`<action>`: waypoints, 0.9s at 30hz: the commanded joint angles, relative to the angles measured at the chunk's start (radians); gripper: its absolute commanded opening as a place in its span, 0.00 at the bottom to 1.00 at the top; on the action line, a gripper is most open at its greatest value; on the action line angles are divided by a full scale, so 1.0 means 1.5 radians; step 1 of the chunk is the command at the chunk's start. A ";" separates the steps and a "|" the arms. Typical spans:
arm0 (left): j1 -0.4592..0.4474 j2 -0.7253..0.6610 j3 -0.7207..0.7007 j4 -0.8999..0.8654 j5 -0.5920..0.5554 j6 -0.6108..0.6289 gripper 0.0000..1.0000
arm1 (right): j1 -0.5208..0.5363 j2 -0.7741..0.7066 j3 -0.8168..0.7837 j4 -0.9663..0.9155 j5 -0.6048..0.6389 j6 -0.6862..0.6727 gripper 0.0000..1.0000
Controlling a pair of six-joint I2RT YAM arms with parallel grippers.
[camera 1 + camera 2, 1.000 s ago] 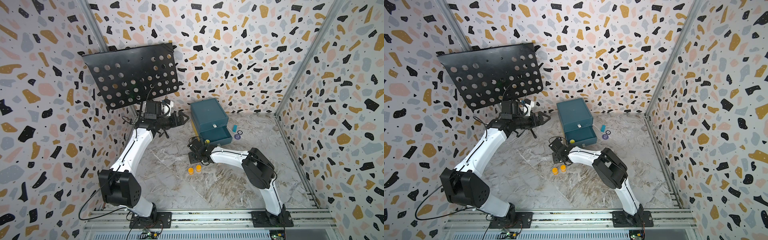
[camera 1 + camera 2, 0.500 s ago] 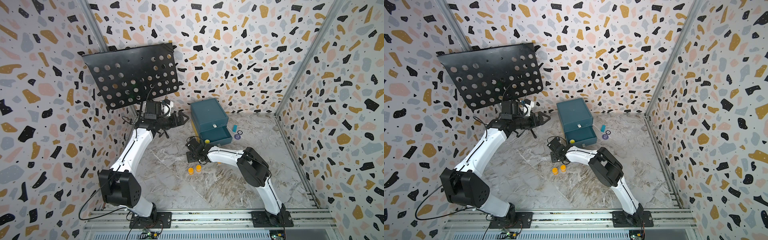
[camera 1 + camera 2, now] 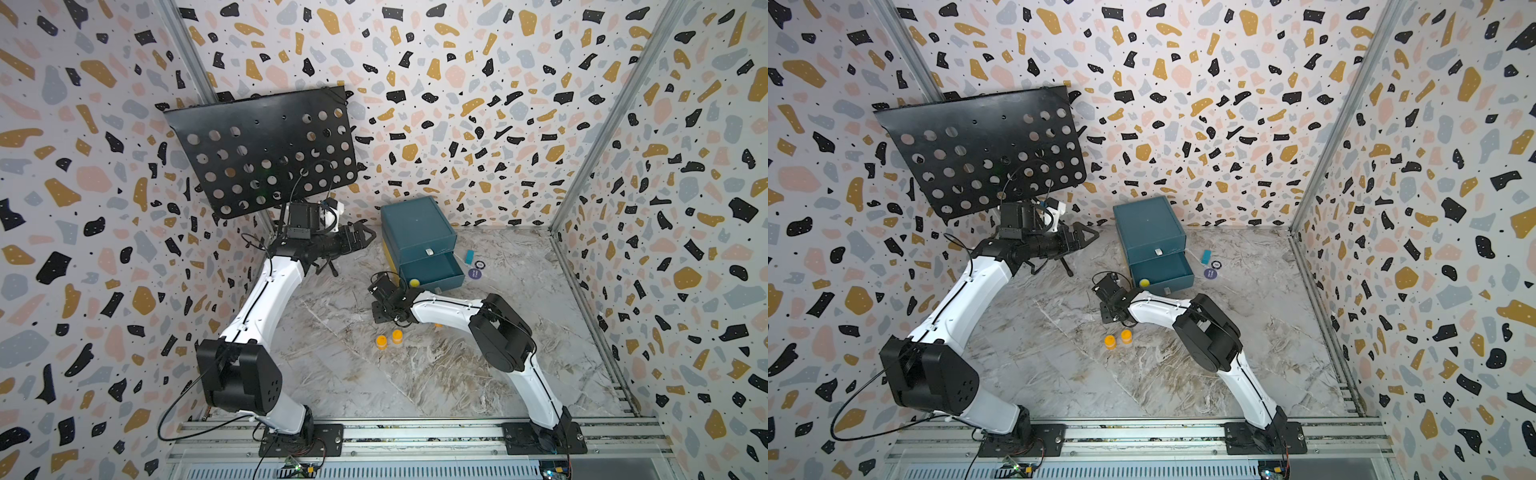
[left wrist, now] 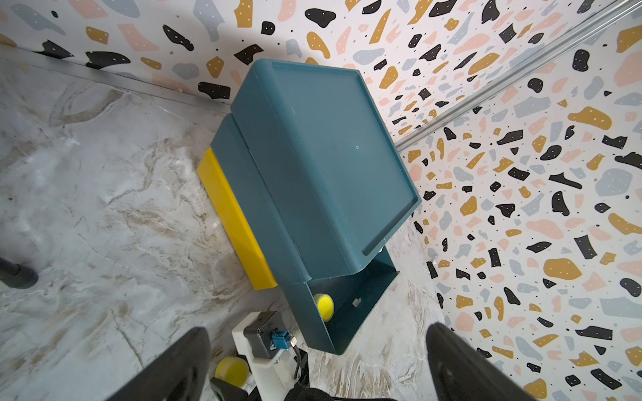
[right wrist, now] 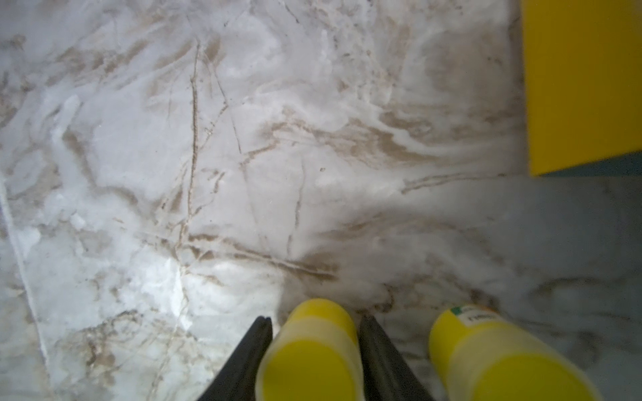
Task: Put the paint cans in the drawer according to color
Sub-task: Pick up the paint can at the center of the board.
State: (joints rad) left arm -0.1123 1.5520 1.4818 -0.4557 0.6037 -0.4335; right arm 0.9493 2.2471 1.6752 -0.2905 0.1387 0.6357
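Observation:
My right gripper (image 5: 314, 319) points down at the floor just in front of the teal drawer unit (image 3: 417, 232), its fingers pressed on both sides of a yellow paint can (image 5: 312, 350). A second yellow can (image 5: 493, 354) stands right beside it. The unit's lower drawer (image 3: 451, 272) is pulled out, with one yellow can (image 3: 414, 283) in its near corner. Two orange cans (image 3: 381, 341) (image 3: 397, 336) stand together on the floor nearer the front. My left gripper (image 4: 318, 368) hovers open and empty to the left of the unit, which fills the left wrist view.
A black perforated plate (image 3: 262, 153) on a stand leans over the back left corner, above my left arm. A small blue piece (image 3: 469, 256) and a dark round disc (image 3: 475, 273) lie right of the drawer. Patterned walls close in three sides.
My right gripper has shifted slightly left and drawn its fingers in around the yellow can. The left arm and the orange cans have not moved.

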 commanded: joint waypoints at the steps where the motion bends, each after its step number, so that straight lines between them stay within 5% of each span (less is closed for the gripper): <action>1: 0.005 -0.004 -0.009 0.036 0.014 -0.004 1.00 | 0.003 -0.028 0.004 -0.005 0.009 -0.010 0.40; 7: 0.006 0.002 -0.011 0.039 0.016 -0.009 1.00 | 0.010 -0.077 -0.004 -0.011 0.000 -0.037 0.30; 27: 0.010 0.027 -0.025 0.092 0.068 -0.057 1.00 | 0.008 -0.373 -0.079 -0.086 0.079 -0.123 0.26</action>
State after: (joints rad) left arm -0.0998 1.5780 1.4593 -0.3870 0.6575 -0.4896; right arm 0.9672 1.7489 1.5688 -0.3580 0.1997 0.4862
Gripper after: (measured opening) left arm 0.996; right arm 0.372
